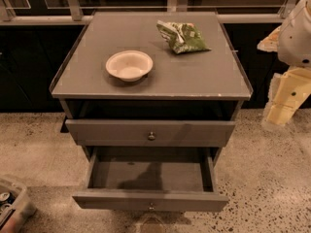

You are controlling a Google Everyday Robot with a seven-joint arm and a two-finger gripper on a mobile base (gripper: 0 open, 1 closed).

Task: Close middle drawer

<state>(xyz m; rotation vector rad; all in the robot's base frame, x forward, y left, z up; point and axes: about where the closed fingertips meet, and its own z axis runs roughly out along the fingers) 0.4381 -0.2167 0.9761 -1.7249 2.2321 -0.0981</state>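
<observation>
Dim warm overhead light, deep shadow under cabinet top [194, 72]; pale jaws lit at right edge

Matt wooden middle drawer [121, 201]

Arm at the right edge, gripper raised and free.
Only part of the arm [296, 30] shows: a rounded white link at the upper right, cut off by the edge of the view. Under it a cream-coloured section slants down and to the left, blocky and stepped in outline. It is part of the gripper [278, 114], which hangs in the air at the right side, pointing down-left, apart from everything near it.
</observation>
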